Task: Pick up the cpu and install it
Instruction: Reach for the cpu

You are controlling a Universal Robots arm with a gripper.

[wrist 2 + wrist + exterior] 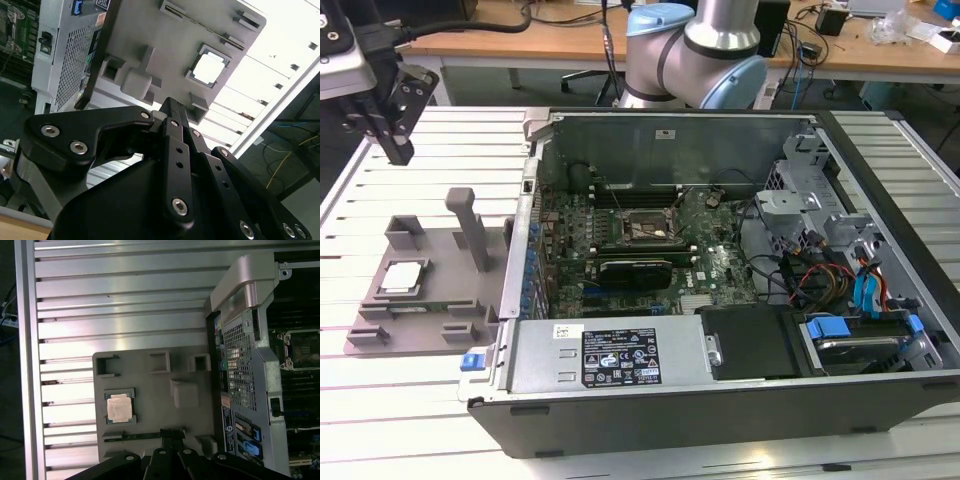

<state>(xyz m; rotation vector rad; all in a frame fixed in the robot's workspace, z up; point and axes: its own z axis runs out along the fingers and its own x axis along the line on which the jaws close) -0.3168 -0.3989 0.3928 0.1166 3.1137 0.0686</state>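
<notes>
The cpu (403,277) is a small silvery square lying flat in a recess of the grey fixture tray (440,305), on the slatted table at the exterior view's left. Both wrist views show it too, as the cpu (210,67) and the cpu (120,406) on the tray (150,385). My gripper (397,150) hangs well above the table, behind the tray, and is apart from the chip. Its black fingers (170,107) are shut together with nothing between them. The empty motherboard socket (645,230) sits inside the open computer case.
The open computer case (720,390) stands just to the right of the tray in the exterior view, its metal side wall (240,365) close to the tray's edge. A grey post (470,225) rises from the tray. Cables and drive bays (860,290) crowd the case's right side.
</notes>
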